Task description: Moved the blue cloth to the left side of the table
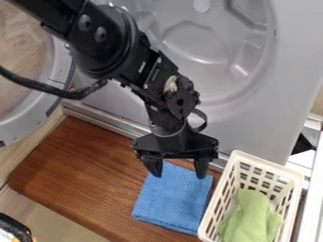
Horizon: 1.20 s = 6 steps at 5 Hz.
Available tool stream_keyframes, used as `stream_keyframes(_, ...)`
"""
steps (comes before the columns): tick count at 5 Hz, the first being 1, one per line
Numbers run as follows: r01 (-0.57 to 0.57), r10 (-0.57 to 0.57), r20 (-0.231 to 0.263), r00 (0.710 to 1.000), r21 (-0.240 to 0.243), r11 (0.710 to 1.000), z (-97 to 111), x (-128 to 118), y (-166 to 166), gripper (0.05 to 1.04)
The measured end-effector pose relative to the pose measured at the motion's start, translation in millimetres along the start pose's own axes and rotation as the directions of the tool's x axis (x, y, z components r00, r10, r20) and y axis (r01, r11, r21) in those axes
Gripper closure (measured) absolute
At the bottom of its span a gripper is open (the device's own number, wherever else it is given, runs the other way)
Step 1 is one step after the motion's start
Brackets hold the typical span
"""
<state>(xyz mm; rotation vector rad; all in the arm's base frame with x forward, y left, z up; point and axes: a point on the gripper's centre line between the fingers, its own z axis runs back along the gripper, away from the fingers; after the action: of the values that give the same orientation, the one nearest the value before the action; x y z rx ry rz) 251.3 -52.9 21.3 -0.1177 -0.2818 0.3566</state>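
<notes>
Black arm (116,52) is extended from upper left, sloped down toward centre | wrist (168,124) is bent nearly vertical | gripper (178,174) is pointed downward | two fingers (201,166) are held wide apart, roughly level

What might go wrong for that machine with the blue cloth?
The cloth lies flat, so the open fingers might pinch only its top layer or slip off. The basket stands close beside it, so the fingers could bump or nudge its rim.

Black arm; round bolts; cable
</notes>
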Motion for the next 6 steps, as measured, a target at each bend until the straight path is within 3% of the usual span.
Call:
stream_keyframes(1,-0.001,0.002,-0.023,1.0,0.015,1.0,-5.7,-4.7,3.0,0.083)
stream_keyframes(3,0.002,0.003,-0.086,0.996,0.052,0.999,-36.7,-9.0,10.3,0.083)
stream_keyframes(6,-0.019,0.03,-0.133,0.991,0.082,0.996,-71.6,-13.1,21.5,0.083)
